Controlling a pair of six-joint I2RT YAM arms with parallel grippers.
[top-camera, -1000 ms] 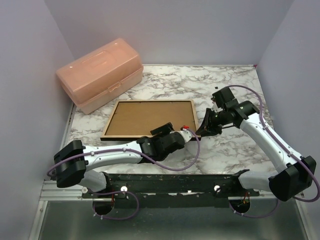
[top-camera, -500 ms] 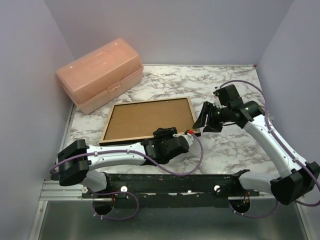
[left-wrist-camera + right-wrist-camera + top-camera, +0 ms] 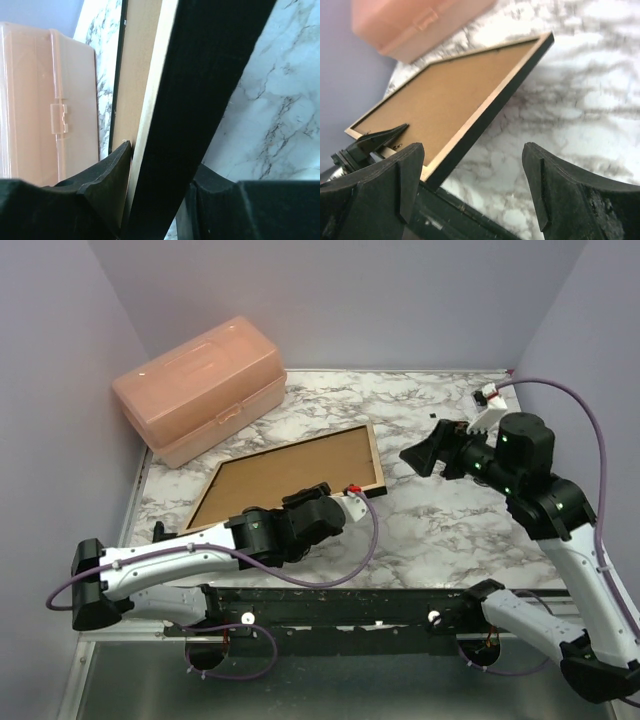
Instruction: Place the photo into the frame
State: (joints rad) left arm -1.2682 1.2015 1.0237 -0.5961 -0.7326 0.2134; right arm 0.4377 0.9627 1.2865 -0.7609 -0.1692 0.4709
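Note:
The frame (image 3: 290, 475) lies back side up, its tan wood rim and brown backing board showing, turned askew with its right end lifted off the marble. My left gripper (image 3: 343, 502) is shut on its near edge; in the left wrist view both pads press the black-and-tan rail (image 3: 200, 100) at my left gripper (image 3: 155, 170). My right gripper (image 3: 425, 452) hangs open above the table, right of the frame's far corner, touching nothing. In the right wrist view the frame (image 3: 450, 95) is below my right gripper (image 3: 472, 175). The photo is out of view.
A closed pink plastic box (image 3: 200, 385) stands at the back left, just beyond the frame's far left corner. The purple walls close in left, right and behind. A black rail (image 3: 340, 605) runs along the near table edge.
My right gripper opened, let go of the frame's right end and rose away to the right. My left gripper closed on the near edge and swung the frame askew, drawing back leftward.

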